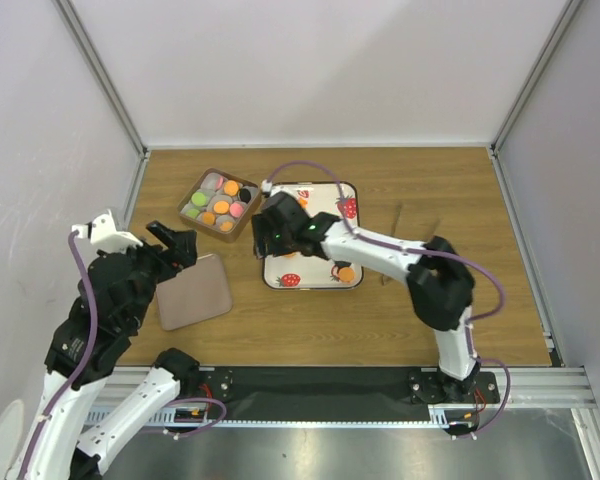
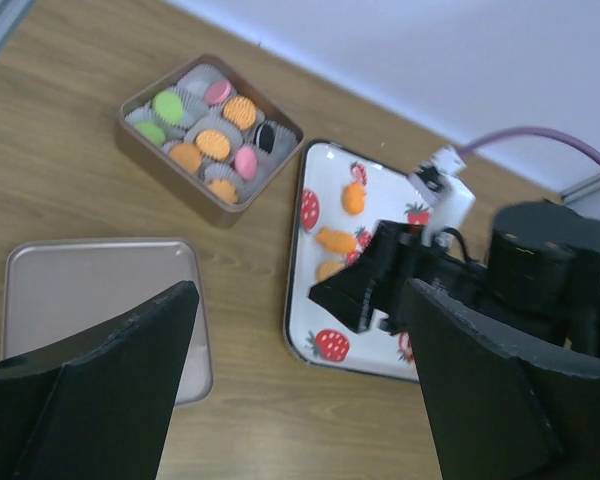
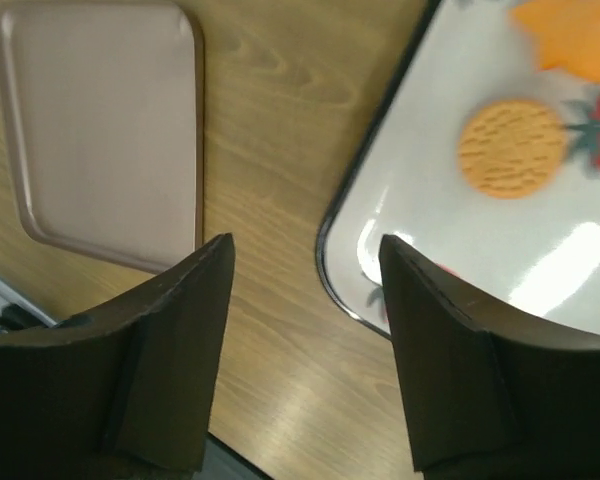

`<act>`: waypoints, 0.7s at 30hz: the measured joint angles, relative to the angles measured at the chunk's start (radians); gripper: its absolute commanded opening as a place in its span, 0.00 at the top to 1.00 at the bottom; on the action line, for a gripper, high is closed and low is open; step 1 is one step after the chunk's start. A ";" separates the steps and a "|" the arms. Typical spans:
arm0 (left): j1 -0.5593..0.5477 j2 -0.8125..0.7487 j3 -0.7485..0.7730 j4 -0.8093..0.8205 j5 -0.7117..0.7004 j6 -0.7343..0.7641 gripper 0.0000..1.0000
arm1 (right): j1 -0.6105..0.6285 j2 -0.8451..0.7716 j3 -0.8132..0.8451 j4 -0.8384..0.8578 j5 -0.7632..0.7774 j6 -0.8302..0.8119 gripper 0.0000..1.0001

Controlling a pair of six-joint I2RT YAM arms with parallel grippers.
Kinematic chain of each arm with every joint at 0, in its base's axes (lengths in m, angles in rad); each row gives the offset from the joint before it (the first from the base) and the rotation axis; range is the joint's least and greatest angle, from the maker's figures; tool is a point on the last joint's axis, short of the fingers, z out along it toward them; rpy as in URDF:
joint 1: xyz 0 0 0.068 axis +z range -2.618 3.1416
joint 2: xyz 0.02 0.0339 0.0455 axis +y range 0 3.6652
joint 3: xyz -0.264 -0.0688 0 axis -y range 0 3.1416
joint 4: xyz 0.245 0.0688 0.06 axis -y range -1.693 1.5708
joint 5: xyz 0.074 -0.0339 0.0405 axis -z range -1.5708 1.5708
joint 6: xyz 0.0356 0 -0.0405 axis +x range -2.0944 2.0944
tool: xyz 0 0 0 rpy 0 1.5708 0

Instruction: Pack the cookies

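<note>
While left end effector and right end effector gape empty, round cookies lie flat, faces up

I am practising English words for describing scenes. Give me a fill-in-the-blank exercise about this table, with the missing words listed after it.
1. The box holds cookies in orange, pink, black and ___.
2. The loose cookies that show on the strawberry tray are all ___.
3. In the top view, the flat lid lies to the ___ of the tray.
4. The right gripper is open and holds ___.

Missing words: green; orange; left; nothing.
</note>
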 measured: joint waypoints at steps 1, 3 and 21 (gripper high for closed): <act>0.000 -0.004 -0.008 -0.015 0.003 0.000 0.10 | 0.010 0.037 0.026 -0.002 -0.004 0.000 0.37; 0.000 -0.021 -0.030 -0.030 0.008 0.004 0.09 | 0.037 0.126 0.101 -0.023 -0.016 0.000 0.38; 0.000 -0.083 -0.064 -0.101 -0.033 0.016 0.07 | 0.131 0.502 0.515 -0.113 -0.025 0.005 0.48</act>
